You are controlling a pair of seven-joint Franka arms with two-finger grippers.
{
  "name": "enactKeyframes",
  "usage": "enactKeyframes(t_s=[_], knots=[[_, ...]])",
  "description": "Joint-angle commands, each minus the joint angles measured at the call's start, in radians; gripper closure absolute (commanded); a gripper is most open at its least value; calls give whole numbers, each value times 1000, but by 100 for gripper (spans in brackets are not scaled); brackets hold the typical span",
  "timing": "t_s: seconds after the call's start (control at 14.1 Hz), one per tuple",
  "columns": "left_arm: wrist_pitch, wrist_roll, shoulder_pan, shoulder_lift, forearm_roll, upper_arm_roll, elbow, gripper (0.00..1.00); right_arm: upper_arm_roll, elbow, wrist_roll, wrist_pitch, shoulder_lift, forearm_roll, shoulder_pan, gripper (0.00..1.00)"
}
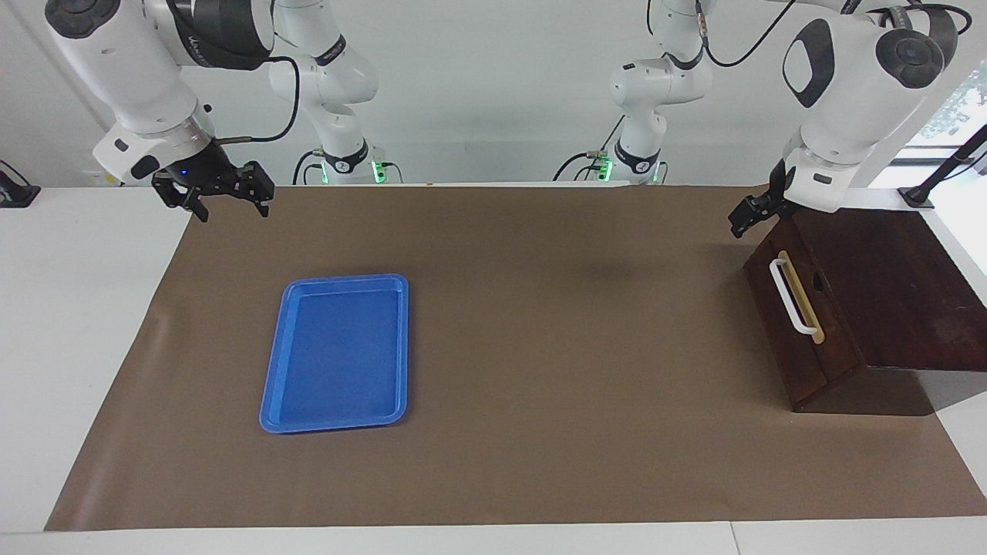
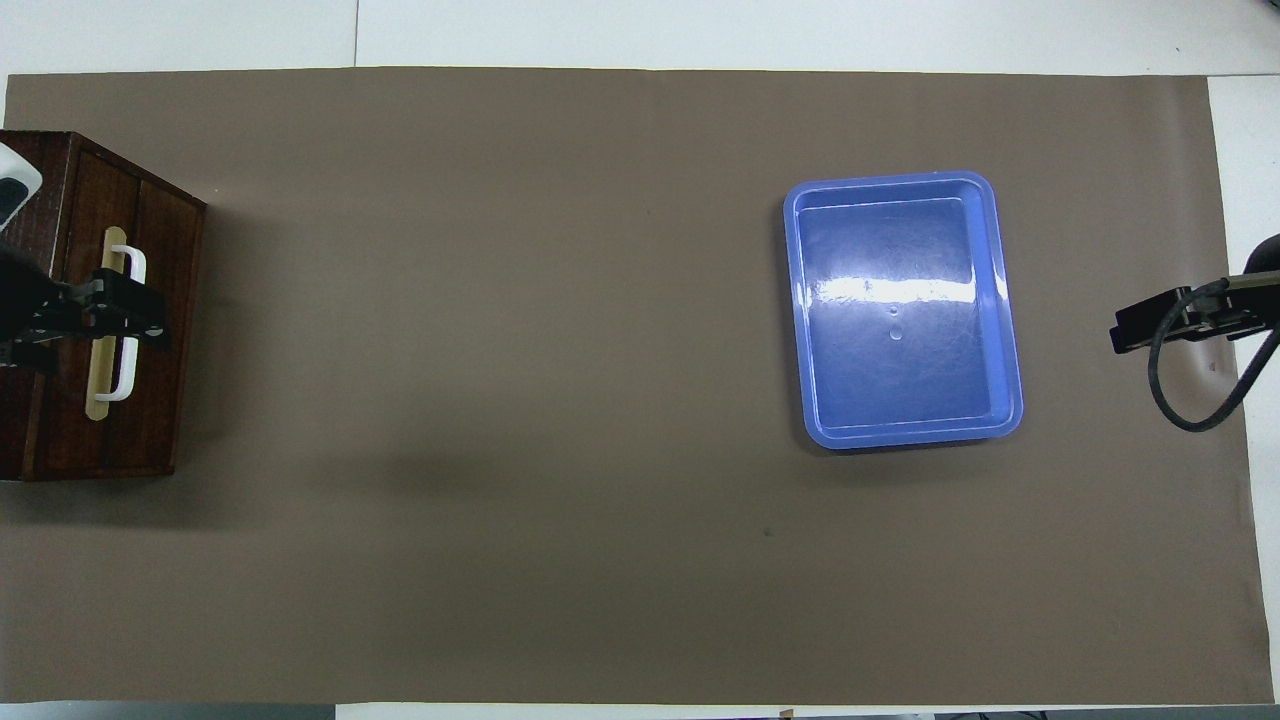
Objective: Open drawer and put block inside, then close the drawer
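Note:
The drawer (image 1: 780,333) is shut in its dark wooden box (image 1: 887,285) at the left arm's end of the table, with its white bar handle (image 1: 791,296) on the tan strip. It also shows in the overhead view (image 2: 160,400). No yellow block is in view. My left gripper (image 1: 743,222) hangs in the air just off the box's upper edge, apart from the handle. In the overhead view the left gripper (image 2: 135,312) lies over the handle (image 2: 128,330). My right gripper (image 1: 230,206) is open and empty, raised over the middle of the mat's edge at the right arm's end.
A flat blue tray (image 1: 339,416) lies empty on the brown mat (image 1: 555,347) toward the right arm's end; it also shows in the overhead view (image 2: 815,310). White table surface (image 1: 69,324) borders the mat.

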State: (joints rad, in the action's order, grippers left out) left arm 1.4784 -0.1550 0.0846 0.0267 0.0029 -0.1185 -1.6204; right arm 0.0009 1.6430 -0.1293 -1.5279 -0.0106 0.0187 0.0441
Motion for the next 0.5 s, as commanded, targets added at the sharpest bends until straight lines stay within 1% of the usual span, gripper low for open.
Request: enactKeyframes(t_s=[0.0, 0.07, 0.14, 0.21, 0.28, 0.36, 0.43], knots=[[-46, 86, 23, 27, -27, -16, 23, 0, 13, -3, -27, 3, 3, 9, 16, 0], [-59, 97, 41, 41, -26, -16, 34, 0, 13, -3, -26, 2, 3, 9, 14, 0], [-63, 100, 31, 53, -27, -9, 56, 0, 13, 0, -26, 0, 3, 9, 16, 0], [-60, 95, 18, 48, -27, -9, 82, 0, 13, 0, -26, 0, 3, 9, 14, 0], [-58, 94, -12, 45, -27, 15, 83, 0, 13, 0, -27, 0, 3, 9, 16, 0], [-55, 97, -64, 45, -32, 75, 86, 0, 13, 0, -27, 0, 3, 9, 16, 0], [-49, 98, -87, 41, -32, 100, 76, 0, 13, 0, -27, 3, 3, 9, 16, 0]])
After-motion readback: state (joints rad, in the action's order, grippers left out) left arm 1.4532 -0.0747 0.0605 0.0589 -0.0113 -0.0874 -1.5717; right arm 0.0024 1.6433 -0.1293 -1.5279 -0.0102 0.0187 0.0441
